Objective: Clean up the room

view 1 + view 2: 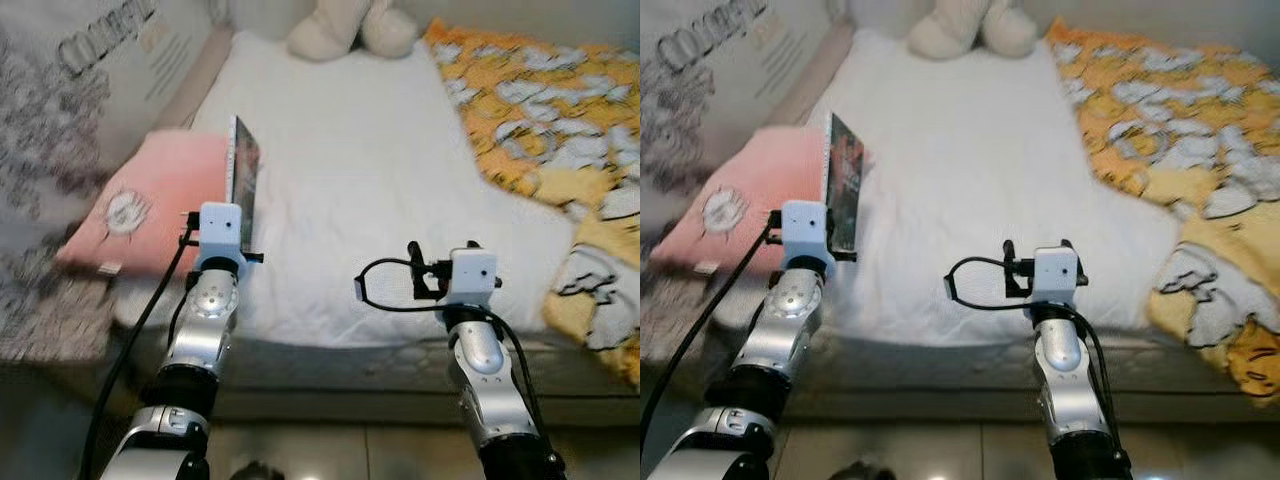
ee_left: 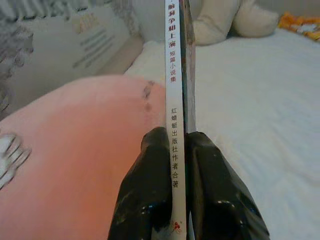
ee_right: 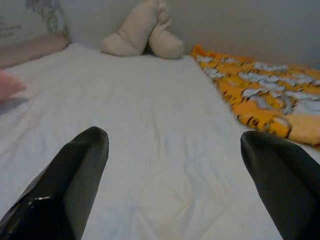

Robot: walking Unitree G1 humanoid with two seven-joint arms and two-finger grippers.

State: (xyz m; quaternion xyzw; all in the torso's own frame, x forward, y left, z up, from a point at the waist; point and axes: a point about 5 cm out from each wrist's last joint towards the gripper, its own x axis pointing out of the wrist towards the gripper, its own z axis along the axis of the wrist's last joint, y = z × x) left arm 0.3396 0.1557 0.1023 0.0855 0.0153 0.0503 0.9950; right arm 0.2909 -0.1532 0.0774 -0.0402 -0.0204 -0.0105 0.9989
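Observation:
A thin book (image 1: 244,178) with a white spine (image 2: 173,90) stands upright, held on edge above the near left part of the bed. My left gripper (image 2: 175,150) is shut on it, its black fingers (image 2: 155,180) pressing both covers. The book hangs beside a pink pillow (image 1: 150,200) at the bed's left edge. My right gripper (image 3: 175,165) is open with nothing between its fingers (image 3: 75,175), low over the white sheet (image 1: 350,180) near the front edge of the mattress.
A cream plush toy (image 1: 350,28) lies at the head of the bed. An orange and white patterned blanket (image 1: 540,110) covers the right side and hangs over the front corner. A printed board (image 1: 110,70) leans along the left. The floor (image 1: 330,450) lies below.

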